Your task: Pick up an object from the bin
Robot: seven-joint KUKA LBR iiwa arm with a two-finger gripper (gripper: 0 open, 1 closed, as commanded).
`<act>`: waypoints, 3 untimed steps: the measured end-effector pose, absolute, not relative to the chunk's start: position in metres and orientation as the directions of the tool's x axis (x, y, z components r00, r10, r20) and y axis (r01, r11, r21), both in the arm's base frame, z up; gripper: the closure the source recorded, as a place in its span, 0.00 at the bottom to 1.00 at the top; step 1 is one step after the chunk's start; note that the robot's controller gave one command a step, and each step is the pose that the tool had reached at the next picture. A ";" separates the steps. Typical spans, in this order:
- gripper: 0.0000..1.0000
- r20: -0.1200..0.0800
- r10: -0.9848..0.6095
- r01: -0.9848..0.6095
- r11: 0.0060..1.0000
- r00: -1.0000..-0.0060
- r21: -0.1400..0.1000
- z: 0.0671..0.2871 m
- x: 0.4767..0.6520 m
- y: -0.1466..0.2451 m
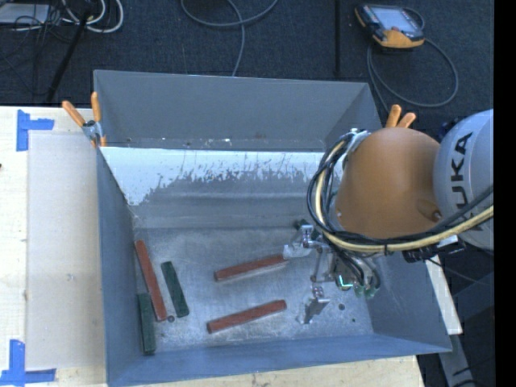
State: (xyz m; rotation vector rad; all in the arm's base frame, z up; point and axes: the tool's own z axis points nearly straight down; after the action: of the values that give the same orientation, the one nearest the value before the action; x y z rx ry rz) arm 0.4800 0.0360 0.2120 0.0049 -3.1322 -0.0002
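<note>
Grey metal bin [234, 127], sloped walls, a few loose sticks on its floor. The robot hand [316, 285] hangs low at the floor's right side, under a rounded orange wrist cover [383, 184] wrapped in black-and-yellow cables [322, 188]. Open or closed, can't tell; its metal parts run together.

Nearest thing is a long flat red-brown stick [250, 268] lying mid-floor. Its long axis runs roughly left-right, and its right end is tipped toward the far wall, just beside the hand; contact unclear. A second red-brown stick [246, 316] lies parallel, closer to the front wall, its right end near the hand.

At left a third red-brown stick [150, 280] runs near-to-far, with a dark green stick [174, 289] beside it. Another dark green stick [146, 323] lies in the front-left corner.

The white arm casing [468, 168] reads "UKA"; the first letter is hidden behind the cover.
</note>
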 end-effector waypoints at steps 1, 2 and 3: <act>0.00 0.002 -0.001 -0.001 1.000 -1.000 0.001 0.215 0.482 0.036; 0.00 -0.002 -0.103 -0.103 0.995 -0.995 0.000 0.170 0.483 0.054; 0.00 0.002 -0.150 -0.150 0.989 -0.989 0.001 0.159 0.474 0.085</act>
State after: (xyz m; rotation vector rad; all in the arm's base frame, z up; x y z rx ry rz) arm 0.4740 0.0847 0.1593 0.2365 -3.1305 -0.0014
